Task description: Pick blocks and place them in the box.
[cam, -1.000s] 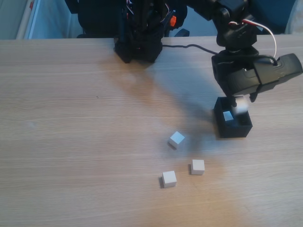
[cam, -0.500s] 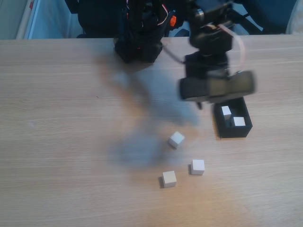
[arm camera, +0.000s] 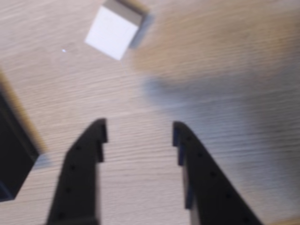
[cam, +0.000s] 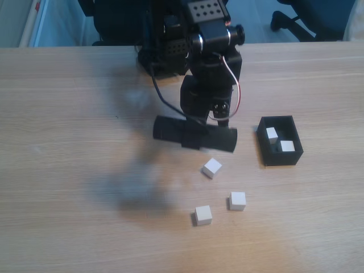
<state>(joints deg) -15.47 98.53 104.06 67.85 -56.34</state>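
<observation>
In the fixed view, three white blocks lie loose on the table: one [cam: 212,168] just below my gripper [cam: 199,141], another [cam: 237,200] nearer the front, and a third [cam: 203,215] beside it. The black box [cam: 280,158] stands to the right with two blocks [cam: 272,134] [cam: 287,146] inside. My gripper hovers blurred over the table, left of the box. In the wrist view the gripper [arm camera: 138,131] is open and empty, one block [arm camera: 114,29] lies ahead of the fingertips, and a corner of the box [arm camera: 11,157] shows at the left edge.
The arm's black base [cam: 168,51] stands at the table's back edge, with a cable [cam: 162,99] trailing to the gripper. Chair parts [cam: 301,20] show behind the table. Bare wooden table [cam: 68,170] stretches to the left and front.
The gripper let a block go into the box, which now holds two. It then swung left from over the box, ending above the nearest loose block.
</observation>
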